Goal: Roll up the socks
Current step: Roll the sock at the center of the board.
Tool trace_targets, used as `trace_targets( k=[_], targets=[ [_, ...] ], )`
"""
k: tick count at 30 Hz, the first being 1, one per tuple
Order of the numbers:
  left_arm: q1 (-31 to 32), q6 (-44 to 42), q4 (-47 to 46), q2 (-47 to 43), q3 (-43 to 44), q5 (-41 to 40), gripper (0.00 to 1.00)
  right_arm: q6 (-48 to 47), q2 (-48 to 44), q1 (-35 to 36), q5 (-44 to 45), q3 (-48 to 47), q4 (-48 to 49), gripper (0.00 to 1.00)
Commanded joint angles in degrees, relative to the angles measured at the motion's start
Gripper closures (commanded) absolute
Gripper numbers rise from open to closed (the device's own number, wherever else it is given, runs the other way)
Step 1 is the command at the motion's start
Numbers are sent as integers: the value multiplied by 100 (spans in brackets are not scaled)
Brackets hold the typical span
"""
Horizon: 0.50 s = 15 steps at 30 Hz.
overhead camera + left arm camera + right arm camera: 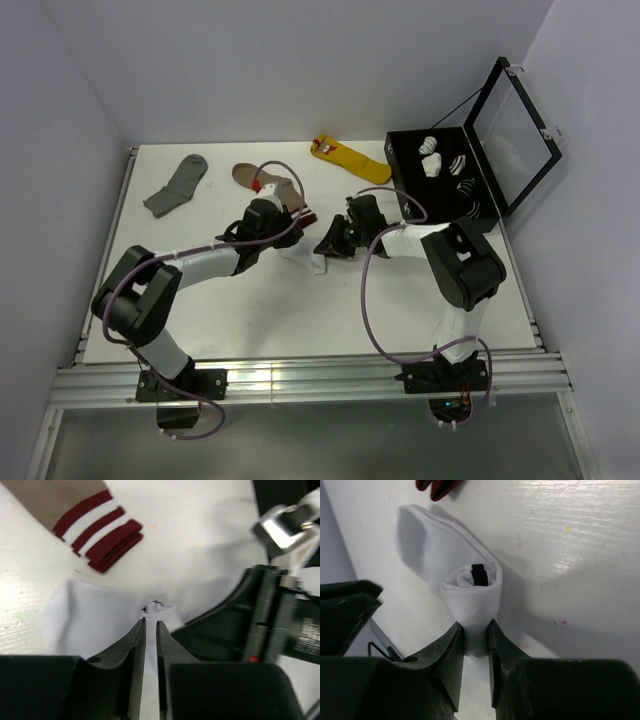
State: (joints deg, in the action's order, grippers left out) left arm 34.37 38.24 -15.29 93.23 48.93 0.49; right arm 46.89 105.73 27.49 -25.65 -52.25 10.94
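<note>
The socks [472, 597] are white and wound into a tight roll, with a dark stripe [479, 574] showing at its core. A flat tail [420, 535] trails behind the roll. My right gripper [476, 630] is shut on the lower end of the roll. My left gripper [151, 626] is just above the white fabric [95, 617], its jaws a narrow slit apart, tips at a small bunched end. From above, the socks [312, 262] lie mid-table between the left gripper [298, 238] and the right gripper [328, 246].
A brown sock [265, 180] with a maroon-and-white cuff [102, 532] lies just behind the grippers. A grey sock [178, 185] is at the back left, a yellow sock [350, 158] at the back. An open black box [396, 168] holds several rolled socks at right.
</note>
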Motion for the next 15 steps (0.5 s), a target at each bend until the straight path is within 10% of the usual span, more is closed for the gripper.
trace_targets(
  k=[1, 15],
  targets=[
    [-1, -80, 167, 388, 100, -401, 82, -575, -255, -24, 341, -442, -1048, 100],
    [149, 956, 96, 407, -814, -919, 92, 74, -281, -243, -54, -243, -498, 100]
  ],
)
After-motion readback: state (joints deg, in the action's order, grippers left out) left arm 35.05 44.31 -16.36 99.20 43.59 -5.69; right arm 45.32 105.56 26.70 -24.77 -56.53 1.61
